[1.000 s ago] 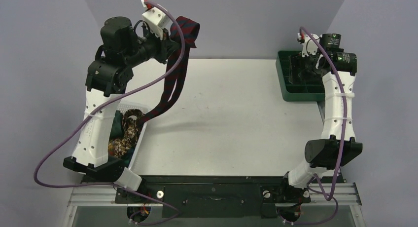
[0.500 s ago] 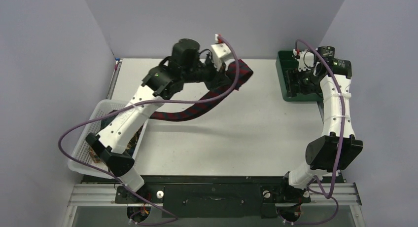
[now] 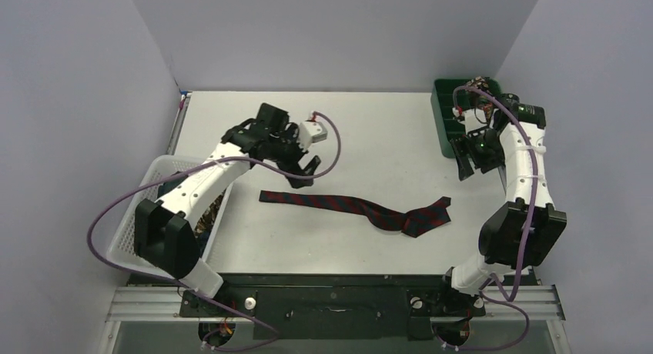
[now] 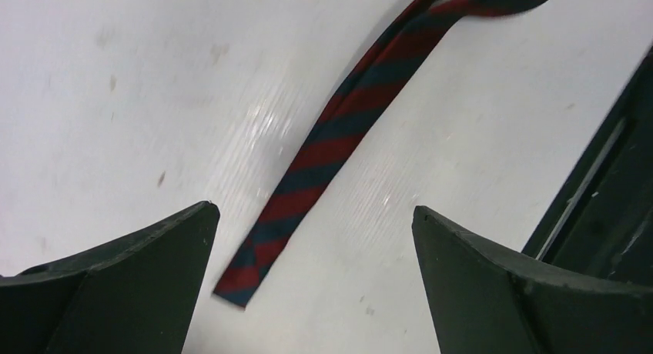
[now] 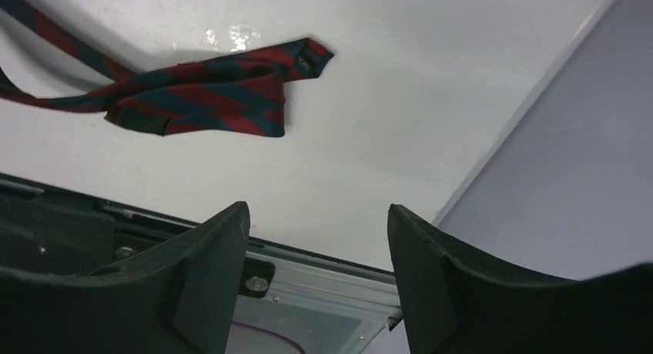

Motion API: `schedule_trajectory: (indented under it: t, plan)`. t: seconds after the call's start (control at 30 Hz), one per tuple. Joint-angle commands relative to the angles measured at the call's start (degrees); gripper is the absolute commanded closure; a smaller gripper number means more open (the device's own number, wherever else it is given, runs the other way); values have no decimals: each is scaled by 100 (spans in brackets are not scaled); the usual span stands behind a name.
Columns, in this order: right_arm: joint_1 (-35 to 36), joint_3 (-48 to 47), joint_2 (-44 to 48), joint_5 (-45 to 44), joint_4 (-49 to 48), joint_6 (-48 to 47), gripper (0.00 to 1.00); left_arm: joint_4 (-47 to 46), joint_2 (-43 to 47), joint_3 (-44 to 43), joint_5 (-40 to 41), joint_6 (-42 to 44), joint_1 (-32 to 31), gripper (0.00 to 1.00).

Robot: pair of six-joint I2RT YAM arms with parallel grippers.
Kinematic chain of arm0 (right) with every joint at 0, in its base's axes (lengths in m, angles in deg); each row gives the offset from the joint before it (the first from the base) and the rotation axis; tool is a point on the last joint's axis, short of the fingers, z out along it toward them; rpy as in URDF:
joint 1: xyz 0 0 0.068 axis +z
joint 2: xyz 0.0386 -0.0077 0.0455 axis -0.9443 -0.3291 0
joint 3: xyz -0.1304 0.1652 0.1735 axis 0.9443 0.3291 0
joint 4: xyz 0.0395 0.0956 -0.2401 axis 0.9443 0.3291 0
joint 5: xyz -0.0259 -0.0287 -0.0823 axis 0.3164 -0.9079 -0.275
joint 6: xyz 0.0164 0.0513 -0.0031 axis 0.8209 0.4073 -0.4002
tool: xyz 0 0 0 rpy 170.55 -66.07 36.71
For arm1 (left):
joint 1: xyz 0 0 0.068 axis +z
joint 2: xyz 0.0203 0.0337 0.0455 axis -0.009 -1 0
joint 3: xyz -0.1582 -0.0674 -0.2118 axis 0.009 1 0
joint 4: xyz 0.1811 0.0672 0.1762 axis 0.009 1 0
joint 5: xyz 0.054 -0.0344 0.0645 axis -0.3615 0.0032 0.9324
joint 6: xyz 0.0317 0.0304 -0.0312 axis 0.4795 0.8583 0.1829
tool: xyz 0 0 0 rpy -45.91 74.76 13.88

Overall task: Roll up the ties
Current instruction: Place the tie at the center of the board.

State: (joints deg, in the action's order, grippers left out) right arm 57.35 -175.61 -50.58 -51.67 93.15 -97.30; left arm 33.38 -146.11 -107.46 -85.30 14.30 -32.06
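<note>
Left gripper (image 3: 306, 171) gapes; tie (image 3: 346, 206) lies left-right, wide end right.

The navy-and-red striped tie (image 3: 346, 205) lies stretched across the table (image 3: 370, 131), its wide end crumpled at the right.

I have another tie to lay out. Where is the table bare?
The far stretch between left gripper and green tray; the near strip along the striped tie. Crowded by the white basket and right gripper.

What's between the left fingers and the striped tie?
Nothing. In the left wrist view, the striped tie lies flat beyond the open left gripper, and only bare table fills the gap.
</note>
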Motion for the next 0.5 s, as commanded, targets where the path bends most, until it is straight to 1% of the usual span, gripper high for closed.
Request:
schedule_trajectory:
  t: [0.0,0.03,0.07,0.1,0.13,0.2,0.3,0.37,0.47]
  plan:
    - [362,468,-65,-171,74,-426,39,189,666,888,100,936,866,2]
    - [452,516,-145,-256,54,-428,40,260,560,1015,148,945,1047,0]
    - [641,607,-222,-330,54,-438,41,394,483,1040,133,965,1376,3]
    - [737,651,-256,-346,49,-464,42,478,314,1053,86,1032,1543,8]
    - [921,768,-283,-368,42,-557,42,631,242,1054,44,1078,1812,9]
    - [1184,1006,-287,-453,-97,-711,42,764,39,1124,127,1362,1983,10]
    - [1562,1240,-449,-664,-520,-828,43,520,-155,1433,671,1501,2023,10]
    - [1692,1165,-723,-740,-669,-856,43,282,-308,1531,935,1485,2082,10]
    - [1799,1033,-1212,-805,-885,-833,43,162,-618,1425,1168,1412,2159,14]
